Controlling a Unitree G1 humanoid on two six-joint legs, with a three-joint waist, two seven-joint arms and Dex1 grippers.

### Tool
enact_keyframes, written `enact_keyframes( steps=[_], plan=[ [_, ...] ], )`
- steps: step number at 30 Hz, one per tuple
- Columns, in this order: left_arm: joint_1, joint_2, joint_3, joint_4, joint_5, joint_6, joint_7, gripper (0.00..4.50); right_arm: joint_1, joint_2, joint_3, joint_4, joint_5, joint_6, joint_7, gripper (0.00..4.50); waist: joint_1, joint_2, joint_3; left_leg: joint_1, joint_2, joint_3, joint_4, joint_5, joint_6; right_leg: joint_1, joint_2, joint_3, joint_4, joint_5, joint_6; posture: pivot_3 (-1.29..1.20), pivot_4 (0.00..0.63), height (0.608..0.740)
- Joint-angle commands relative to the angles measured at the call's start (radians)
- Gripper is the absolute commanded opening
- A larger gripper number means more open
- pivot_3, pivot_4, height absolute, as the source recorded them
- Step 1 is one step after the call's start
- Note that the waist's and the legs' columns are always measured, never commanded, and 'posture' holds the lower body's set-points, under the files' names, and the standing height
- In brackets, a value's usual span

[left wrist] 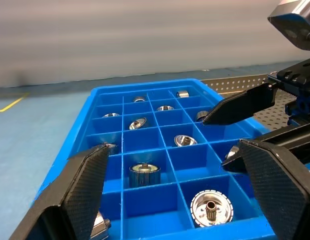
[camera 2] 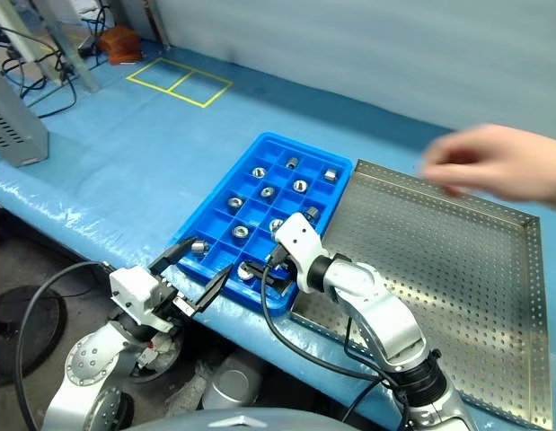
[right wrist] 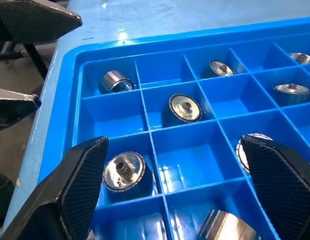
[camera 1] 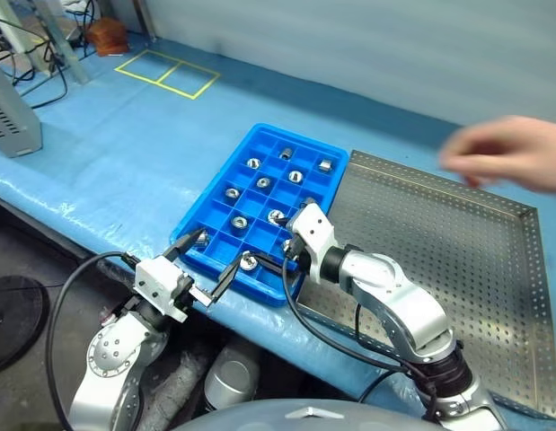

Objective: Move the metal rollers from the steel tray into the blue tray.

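Both released: left gripper (camera 1: 204,264) and right gripper (camera 1: 278,260) spread over near end of blue tray (camera 1: 198,255). Metal rollers (camera 1: 263,182) in compartments; steel tray (camera 1: 493,269) right, hand (camera 1: 516,153) above.

Blue table cover (camera 1: 125,153) — yellow tape outline (camera 1: 167,73)

The scene is evenly and brightly lit from overhead, with a cool cast thrown across the blue surface (camera 1: 125,153). Small white highlights are picked up on the metal rollers (right wrist: 185,107) and a soft sheen is carried by the steel tray (camera 1: 457,242). Shadows are kept short and faint; the area beneath the surface edge is left dim. Heavy motion blur is seen on a person's hand (camera 1: 511,153). In the wrist views, the near fingers (left wrist: 82,185) are rendered soft and oversized, while the blue tray (left wrist: 94,100) is held in sharper focus.
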Motion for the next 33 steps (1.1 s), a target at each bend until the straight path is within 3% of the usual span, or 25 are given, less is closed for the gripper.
enact_keyframes(
  steps=[1,13,33],
  plan=[
    [-0.013,0.003,-0.013,-0.017,-0.015,0.012,-0.004,4.5,0.007,0.0,-0.017,-0.048,0.01,-0.012,-0.009,4.49,-0.017,0.0,0.0,0.0,0.0,0.0,0.0,0.0,0.0,0.0,0.0,0.0,0.0,0.0,0.0,0.39,0.15,0.74],
    [-0.029,0.001,-0.036,-0.055,0.009,0.055,0.021,4.5,0.009,0.0,-0.012,-0.044,0.016,-0.012,-0.01,4.49,-0.09,0.0,0.0,0.001,0.0,-0.003,0.001,0.0,0.0,0.003,0.001,0.0,0.001,0.0,0.0,0.39,0.15,0.74],
    [-0.046,0.015,-0.052,-0.069,0.009,0.078,0.026,4.5,0.016,-0.003,-0.006,-0.041,0.016,-0.011,-0.019,4.49,-0.133,0.0,0.0,0.01,0.0,-0.003,0.001,0.0,0.0,0.012,0.001,0.001,0.0,-0.002,-0.004,0.39,0.15,0.74]
  ],
)
